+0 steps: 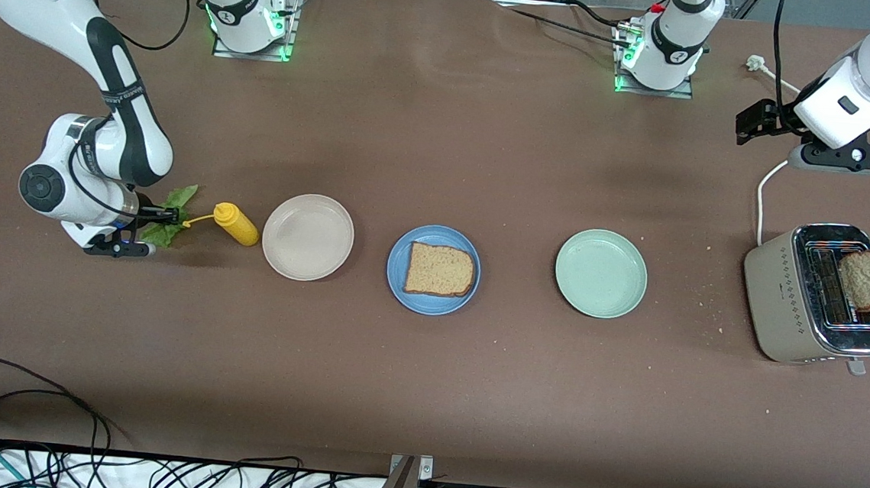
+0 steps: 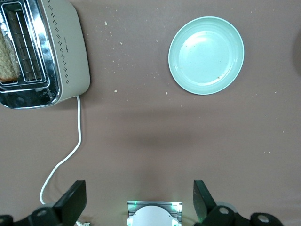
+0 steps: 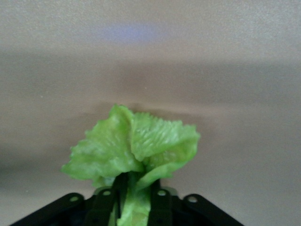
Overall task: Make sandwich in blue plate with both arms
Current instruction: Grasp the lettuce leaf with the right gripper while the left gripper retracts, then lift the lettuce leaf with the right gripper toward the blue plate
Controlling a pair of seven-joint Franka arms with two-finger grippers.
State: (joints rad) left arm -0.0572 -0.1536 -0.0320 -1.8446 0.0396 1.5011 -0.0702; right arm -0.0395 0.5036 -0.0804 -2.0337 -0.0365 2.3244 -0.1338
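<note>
Brown desk [image 1: 424, 396]: right end effector [image 3: 134, 207] at right arm's end closing on lettuce leaf [image 3: 134, 146] for sandwich. Blue plate [image 1: 397, 260] mid-desk holds first bread slice [image 1: 439, 269]. Second slice [image 1: 867, 279] in toaster [image 1: 779, 299]. Left end effector [image 2: 138, 200] spread, waiting above.

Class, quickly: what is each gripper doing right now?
Left gripper: open, empty, above the brown table.
Right gripper: fingers closing on the crinkled green lettuce leaf.
</note>
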